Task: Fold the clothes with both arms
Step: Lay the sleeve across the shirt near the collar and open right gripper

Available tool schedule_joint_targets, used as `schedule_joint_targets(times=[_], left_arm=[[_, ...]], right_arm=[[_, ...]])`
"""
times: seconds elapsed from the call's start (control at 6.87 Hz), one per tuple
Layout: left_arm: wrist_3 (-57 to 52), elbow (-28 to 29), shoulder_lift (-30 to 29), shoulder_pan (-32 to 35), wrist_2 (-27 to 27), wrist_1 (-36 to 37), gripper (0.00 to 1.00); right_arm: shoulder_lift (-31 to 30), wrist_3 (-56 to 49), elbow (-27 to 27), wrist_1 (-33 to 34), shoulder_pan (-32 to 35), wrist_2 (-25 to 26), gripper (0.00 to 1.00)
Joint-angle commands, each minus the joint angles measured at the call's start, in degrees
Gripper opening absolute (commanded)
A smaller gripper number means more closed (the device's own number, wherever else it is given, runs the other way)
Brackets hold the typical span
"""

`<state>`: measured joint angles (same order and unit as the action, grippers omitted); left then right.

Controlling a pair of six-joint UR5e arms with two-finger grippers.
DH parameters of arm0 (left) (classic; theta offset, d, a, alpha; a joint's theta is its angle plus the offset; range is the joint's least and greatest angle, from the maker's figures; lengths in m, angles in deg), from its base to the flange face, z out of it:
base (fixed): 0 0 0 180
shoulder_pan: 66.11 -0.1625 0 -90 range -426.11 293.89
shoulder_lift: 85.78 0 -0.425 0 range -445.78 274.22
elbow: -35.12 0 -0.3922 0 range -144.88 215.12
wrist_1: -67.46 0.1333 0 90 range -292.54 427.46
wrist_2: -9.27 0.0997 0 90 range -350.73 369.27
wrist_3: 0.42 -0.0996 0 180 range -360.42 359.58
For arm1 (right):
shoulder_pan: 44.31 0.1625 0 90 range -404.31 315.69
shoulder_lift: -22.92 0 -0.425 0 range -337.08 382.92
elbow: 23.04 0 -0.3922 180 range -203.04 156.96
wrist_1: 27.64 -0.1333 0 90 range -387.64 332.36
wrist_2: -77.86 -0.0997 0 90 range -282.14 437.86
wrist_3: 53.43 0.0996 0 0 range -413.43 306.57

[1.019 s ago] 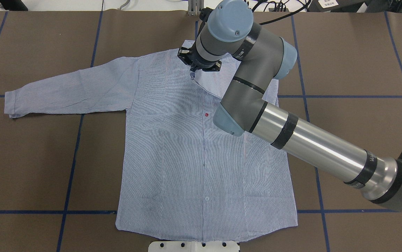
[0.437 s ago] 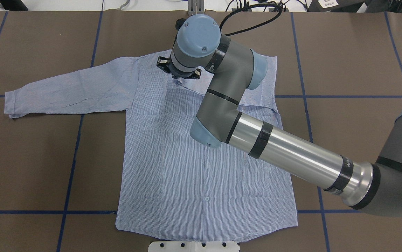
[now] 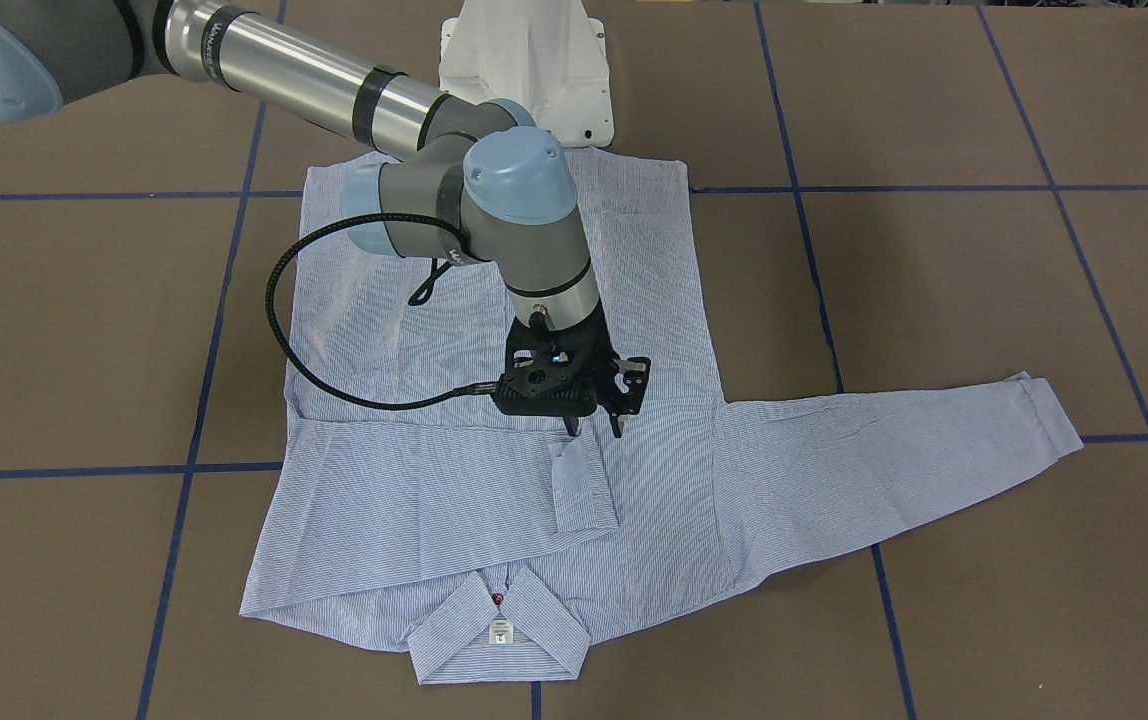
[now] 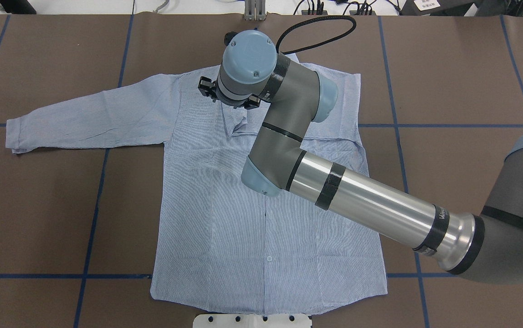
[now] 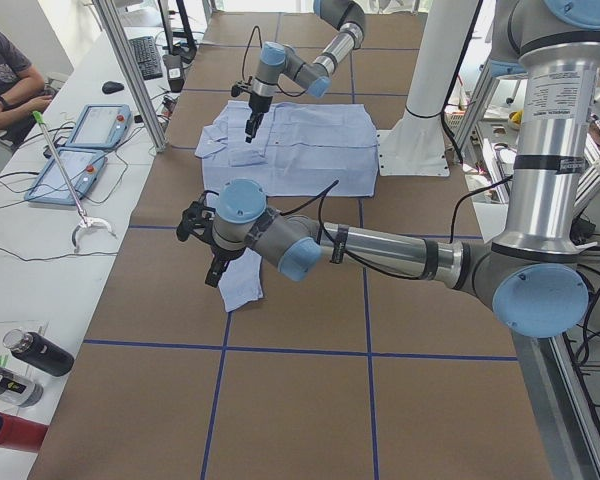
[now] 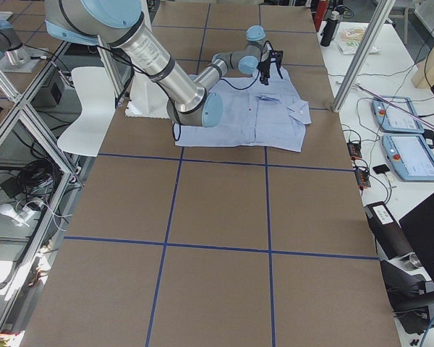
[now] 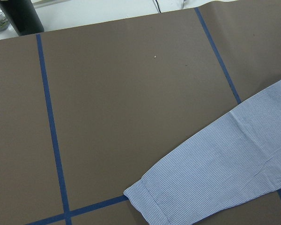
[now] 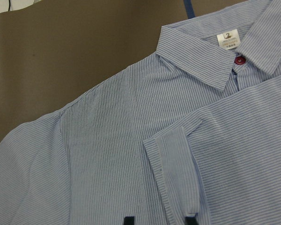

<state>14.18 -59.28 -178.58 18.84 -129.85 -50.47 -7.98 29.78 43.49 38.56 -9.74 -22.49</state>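
The clothes are one light blue striped shirt (image 4: 252,218) lying flat and face up on the brown table. One sleeve is folded across the chest, and its cuff (image 3: 584,490) lies flat below the collar (image 8: 196,61). My right gripper (image 3: 594,428) hovers just above that cuff, open and holding nothing; its fingertips (image 8: 129,219) straddle the cuff's end (image 8: 175,178). The other sleeve (image 4: 93,116) stretches out sideways to its cuff (image 7: 150,201). My left gripper (image 5: 208,255) hangs over that cuff in the exterior left view only, so I cannot tell whether it is open or shut.
The white pedestal base (image 3: 524,60) stands at the shirt's hem. A black cable (image 3: 279,300) loops off the right wrist over the shirt. Blue tape lines (image 4: 93,205) grid the table. A side bench holds teach pendants (image 5: 80,150) and bottles (image 5: 35,350), with a person (image 5: 5,70) seated there.
The right gripper has carried the sleeve cuff leftward across the chest in the overhead view and lowered it. The cuff now lies flat, out of the fingers.
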Motion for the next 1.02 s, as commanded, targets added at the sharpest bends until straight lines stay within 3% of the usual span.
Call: schedule_joint_targets(times=[0.0,0.15,0.29,0.44,0.73,0.87], left_arm=[[0.3,6.6,-4.0,-3.6,2.2,-1.2,0.99],[1.2,12.1,-4.4,-6.5,5.1,-7.5,0.99],[11.0,18.4,-5.6,-7.1,5.0,-14.4,0.99],[22.9,22.3,-6.1,-12.4,5.1,-21.9,0.98],[33.2,28.0,-6.2,-18.9,5.3,-31.6,0.96],[37.6,28.9,-6.1,-20.3,5.3,-33.8,0.89]], right_arm=[[0.8,1.2,-0.2,-0.1,0.1,0.5,0.99],[0.5,1.3,0.3,0.2,1.7,-0.1,0.99],[-1.7,1.3,2.3,1.1,3.6,-2.0,0.99],[-6.2,1.2,6.5,1.4,6.8,-6.6,0.99],[-13.4,0.3,12.5,1.2,12.3,-12.8,0.99],[-15.6,0.3,14.5,1.2,13.1,-13.3,0.99]])
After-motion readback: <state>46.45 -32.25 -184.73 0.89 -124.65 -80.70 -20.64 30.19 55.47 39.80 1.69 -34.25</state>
